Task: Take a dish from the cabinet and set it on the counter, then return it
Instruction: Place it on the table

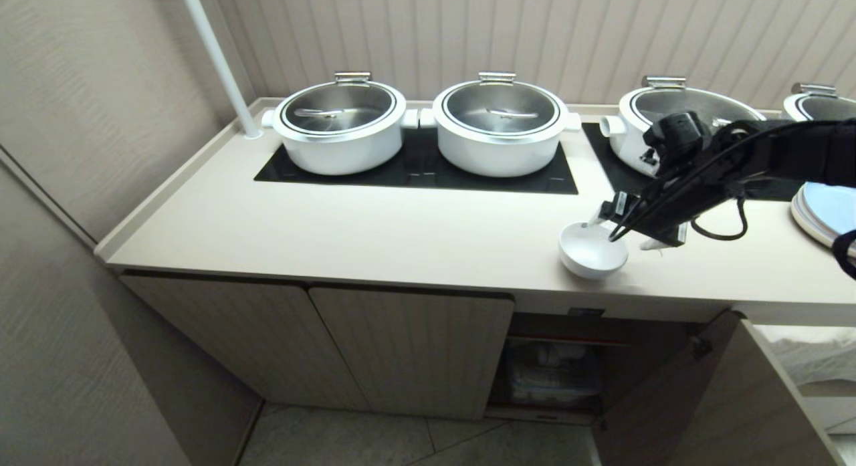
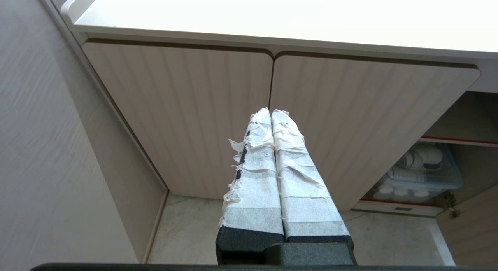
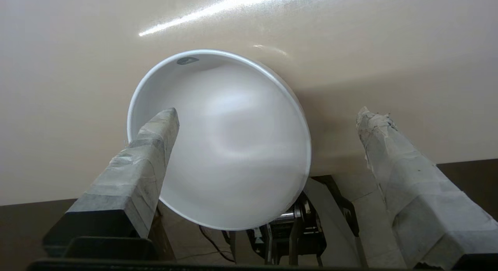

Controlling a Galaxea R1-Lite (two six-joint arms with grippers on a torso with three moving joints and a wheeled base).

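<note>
One dish: the white bowl (image 1: pixel 592 251) sits on the counter (image 1: pixel 374 235) at lower right of centre in the head view, very close to the front edge; in the right wrist view part of its rim seems to hang past that edge
Right gripper (image 1: pixel 628 230): spread wide and holding nothing, one taped finger (image 3: pixel 151 146) over the inside of the bowl, the other finger (image 3: pixel 383 146) well apart from it, outside the rim
Risk, bowl: it may slide or tip off the edge if a finger catches the rim, because there is little counter under it on the near side
Risk, re-grasp: a thin, smooth rim can slip when the fingers close on it
Cabinet (image 1: pixel 555 366): open at bottom right, its door (image 1: pixel 709 399) swung outward; the lowering arm could strike it
Left gripper (image 2: pixel 271 119): closed on nothing, parked before the shut doors
Pots (image 1: pixel 341 125): upper centre, the nearest just behind the bowl
</note>
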